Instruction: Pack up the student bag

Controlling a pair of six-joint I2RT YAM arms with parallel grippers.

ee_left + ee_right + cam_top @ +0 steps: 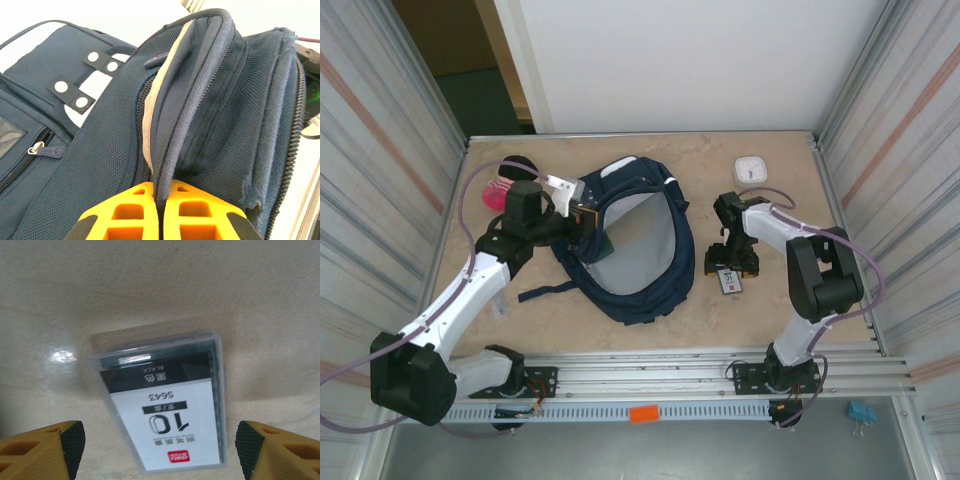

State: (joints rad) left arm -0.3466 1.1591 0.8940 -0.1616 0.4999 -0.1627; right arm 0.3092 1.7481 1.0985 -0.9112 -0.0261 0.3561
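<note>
Left gripper [586,216] is pinched tight on the student bag [642,292], its orange fingers [134,214] clamped together over a raised fold of navy mesh and zipper edging at the rim of the main opening. That bag lies flat in the middle of the table [760,320], its mouth gaping wide so the pale grey lining shows, with a dark strap trailing out toward the left arm. From the left wrist, the bag's [100,165] front pocket, a zipper pull and straps with white dots sit off to the left of the held fold. Right gripper [730,262] hangs just to the right of the bag with its jaws spread wide and nothing between them gripped; it hovers over a clear plastic box [730,282] lying flat on the table. In the right wrist view the gripper [160,446] straddles the box [165,415], clear of both its long sides. Its black-and-white label reads "10", possibly a pack of pens. Near the far right corner sits a small white square object [752,168], well apart from the bag, and a pink item [500,192] lies at the far left beside the left arm.
</note>
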